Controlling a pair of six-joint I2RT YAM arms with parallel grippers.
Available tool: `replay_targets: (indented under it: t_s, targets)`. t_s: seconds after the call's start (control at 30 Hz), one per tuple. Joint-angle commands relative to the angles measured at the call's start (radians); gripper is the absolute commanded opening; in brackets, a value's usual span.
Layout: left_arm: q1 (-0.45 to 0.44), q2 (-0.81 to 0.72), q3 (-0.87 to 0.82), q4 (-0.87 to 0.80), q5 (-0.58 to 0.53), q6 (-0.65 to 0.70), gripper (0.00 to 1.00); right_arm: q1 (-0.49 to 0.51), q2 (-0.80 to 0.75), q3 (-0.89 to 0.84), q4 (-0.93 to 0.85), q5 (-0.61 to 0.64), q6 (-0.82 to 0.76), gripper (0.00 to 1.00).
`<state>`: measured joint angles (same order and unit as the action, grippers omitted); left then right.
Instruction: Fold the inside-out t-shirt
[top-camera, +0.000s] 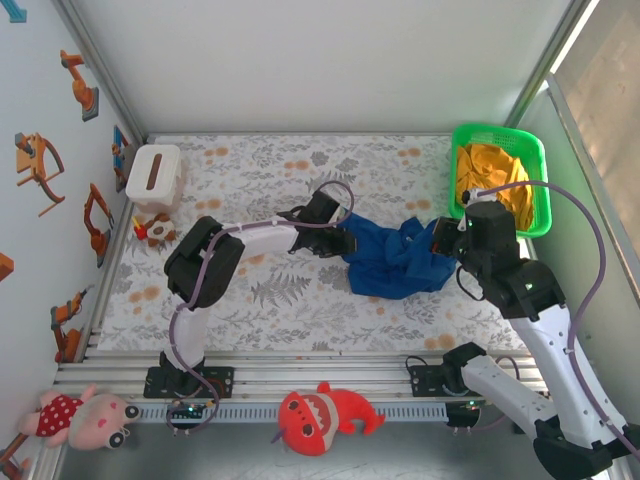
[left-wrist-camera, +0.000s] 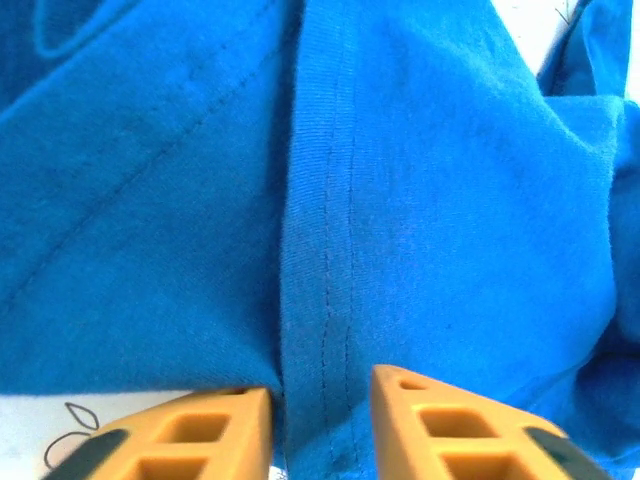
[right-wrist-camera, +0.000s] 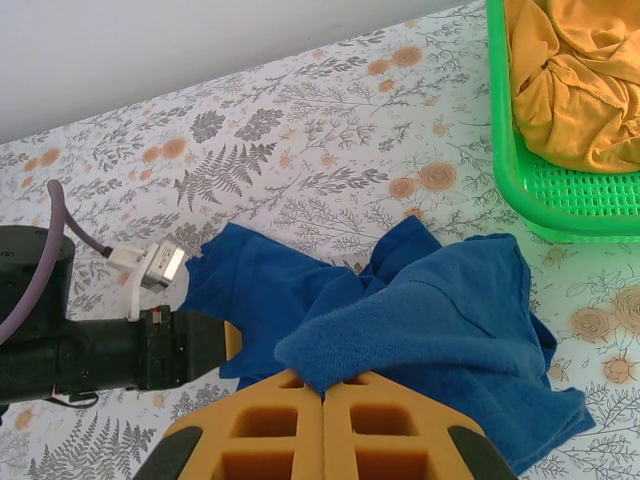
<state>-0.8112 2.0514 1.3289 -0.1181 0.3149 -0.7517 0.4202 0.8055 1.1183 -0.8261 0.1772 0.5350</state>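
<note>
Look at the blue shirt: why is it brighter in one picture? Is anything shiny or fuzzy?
Left wrist view: the camera is very close to the t-shirt, so it looks bright, the stitching sharp, the top right corner washed out white. Right wrist view: even light, darker blue, nothing fuzzy. Top external view: a strip of glare in the upper right corner.

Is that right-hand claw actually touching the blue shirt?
Touching. The right wrist view shows the right gripper with its jaws shut and a fold of the blue t-shirt pinched at their tips.
</note>
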Motion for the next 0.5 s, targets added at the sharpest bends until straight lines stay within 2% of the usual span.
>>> replay_targets:
  t_s: [0.0,0.07,0.2,0.27,0.37,0.47]
  targets:
    - [-0.005,0.015,0.023,0.024,0.021,-0.014,0.25,-0.006,-0.013,0.002,0.007,0.026,0.016,0.00]
    - [-0.005,0.016,0.022,0.025,0.024,-0.015,0.25,-0.007,-0.015,0.002,0.005,0.028,0.014,0.00]
    - [-0.005,0.016,0.013,0.026,0.030,-0.027,0.37,-0.006,-0.017,0.005,0.004,0.031,0.014,0.00]
    - [-0.008,0.009,-0.004,0.039,0.030,-0.040,0.38,-0.007,-0.014,0.006,0.005,0.032,0.014,0.00]
    - [-0.018,-0.003,-0.034,0.069,0.025,-0.060,0.36,-0.007,-0.012,0.008,0.004,0.036,0.013,0.00]
    - [-0.026,-0.005,-0.052,0.089,0.017,-0.074,0.26,-0.008,-0.008,0.012,0.004,0.036,0.012,0.00]
